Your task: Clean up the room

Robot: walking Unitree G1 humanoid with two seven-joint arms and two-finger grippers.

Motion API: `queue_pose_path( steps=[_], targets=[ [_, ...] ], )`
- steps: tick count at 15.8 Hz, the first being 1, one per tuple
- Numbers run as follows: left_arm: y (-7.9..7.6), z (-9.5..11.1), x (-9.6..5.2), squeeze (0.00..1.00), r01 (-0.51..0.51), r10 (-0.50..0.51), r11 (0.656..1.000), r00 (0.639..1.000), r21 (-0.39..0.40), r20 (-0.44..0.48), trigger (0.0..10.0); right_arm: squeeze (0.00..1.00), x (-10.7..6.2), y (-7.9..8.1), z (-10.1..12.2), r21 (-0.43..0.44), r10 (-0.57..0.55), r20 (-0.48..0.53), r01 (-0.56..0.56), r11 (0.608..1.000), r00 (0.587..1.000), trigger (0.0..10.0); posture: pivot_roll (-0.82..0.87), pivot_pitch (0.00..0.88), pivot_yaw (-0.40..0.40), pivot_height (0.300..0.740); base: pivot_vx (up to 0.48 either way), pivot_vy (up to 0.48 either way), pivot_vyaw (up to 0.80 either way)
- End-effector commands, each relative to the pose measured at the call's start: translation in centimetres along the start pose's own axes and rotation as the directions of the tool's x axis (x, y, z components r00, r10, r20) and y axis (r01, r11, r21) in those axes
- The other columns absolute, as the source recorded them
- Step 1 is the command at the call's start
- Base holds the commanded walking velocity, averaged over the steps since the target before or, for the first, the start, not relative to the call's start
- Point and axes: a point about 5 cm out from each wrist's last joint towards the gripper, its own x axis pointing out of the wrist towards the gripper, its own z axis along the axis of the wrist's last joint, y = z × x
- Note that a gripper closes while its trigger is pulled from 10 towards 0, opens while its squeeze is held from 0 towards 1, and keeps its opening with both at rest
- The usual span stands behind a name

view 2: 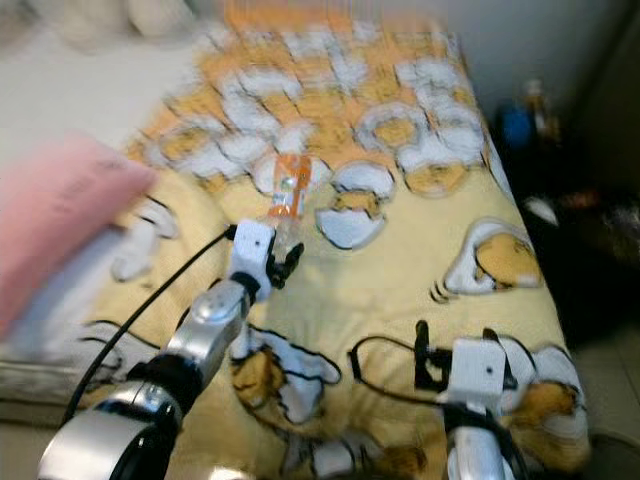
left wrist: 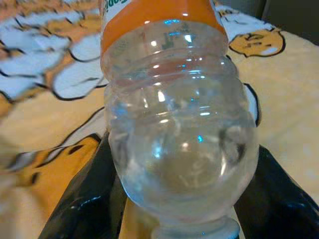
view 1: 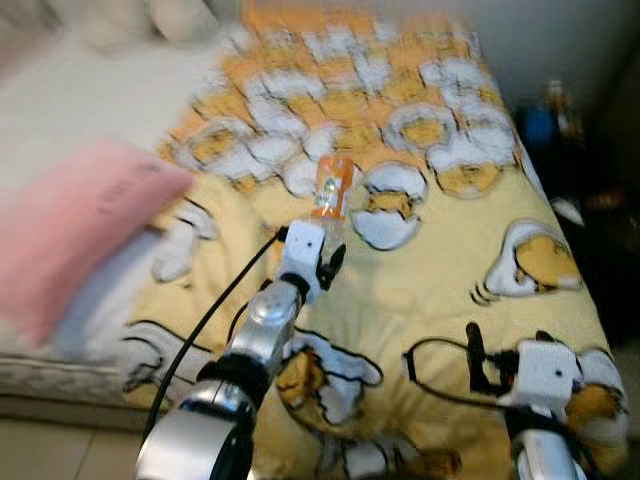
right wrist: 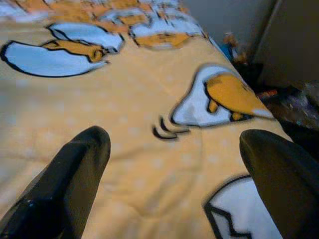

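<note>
Gripping a clear plastic bottle (view 1: 332,190) with an orange label, the left hand (view 1: 322,250) has its black fingers (left wrist: 84,199) closed on the bottle's neck end, held above the yellow blanket (view 1: 430,300) on the bed. Right hand (right wrist: 174,169) hovers low over the blanket, fingers spread wide, holding nothing. Pink pillow (view 1: 70,225) lies at the robot's left.

Silver arms, white wrists, black cables, black-fingered left pincer (view 1: 333,243).
</note>
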Motion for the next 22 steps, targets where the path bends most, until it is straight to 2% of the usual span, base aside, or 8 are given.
queue_pose_path(
  steps=[1, 3, 4, 5, 8, 10, 12, 22],
  targets=[
    [1.1, -0.3, -1.0, 0.0, -0.022, 0.022, 1.0, 0.999, -0.008, 0.031, 0.0, 0.0, 0.2, 0.3, -0.8, 0.002, 0.019, -0.017, -0.019, 1.0, 1.0, 10.0, 0.03, 0.0, 0.059, 0.74, 0.0, 0.0, 0.0],
    [2.2, -0.3, -2.3, 0.0, -0.066, 0.068, 0.997, 0.994, -0.026, 0.084, 0.0, 0.0, 1.2, 0.8, -0.8, -0.008, 0.049, 0.001, -0.048, 0.999, 0.999, 10.0, 0.05, 0.0, 0.05, 0.74, 0.0, 0.0, 0.0],
    [3.0, -0.6, -3.4, 0.0, -0.122, 0.124, 0.992, 0.986, -0.028, 0.112, 6.4, 0.0, 1.9, 1.0, -0.5, -0.004, 0.061, 0.028, -0.061, 0.998, 0.998, 10.0, 0.07, 0.0, 0.041, 0.74, 0.0, 0.0, 0.0],
    [3.4, -1.1, -4.0, 0.0, -0.142, 0.144, 0.989, 0.984, -0.03, 0.104, 10.0, 0.0, 1.9, 1.1, -0.3, 0.0, 0.057, 0.038, -0.057, 0.998, 0.998, 10.0, 0.06, 0.0, 0.035, 0.74, 0.0, 0.0, 0.0],
    [4.1, -3.1, -5.6, 0.0, -0.151, 0.154, 0.986, 0.988, -0.066, 0.033, 10.0, 0.0, 1.5, 0.9, -0.2, -0.024, 0.058, 0.047, -0.057, 0.998, 0.997, 10.0, 0.04, 0.0, 0.02, 0.74, 0.0, 0.0, -0.79],
    [2.8, -3.4, -6.2, 0.0, -0.088, 0.088, 0.996, 0.995, 0.011, 0.042, 10.0, 0.0, 1.5, 0.3, -0.6, -0.05, 0.05, 0.042, -0.048, 0.998, 0.998, 10.0, 0.04, 0.0, 0.019, 0.74, 0.0, 0.0, -0.79],
    [1.7, -3.6, -6.5, 0.0, -0.029, 0.031, 0.999, 0.999, -0.04, 0.044, 10.0, 0.0, 0.5, -0.4, -1.0, -0.052, 0.025, 0.022, -0.024, 0.998, 0.999, 10.0, 0.02, 0.0, 0.013, 0.74, 0.0, 0.0, -0.79],
    [-0.6, -2.2, -4.3, 0.0, 0.145, -0.14, 0.986, 0.988, -0.079, 0.068, 10.0, 0.0, 1.1, -0.5, -1.2, -0.036, -0.015, 0.025, 0.016, 0.999, 1.0, 10.0, -0.05, 0.0, 0.068, 0.74, 0.0, -0.367, -0.79]
  ],
)
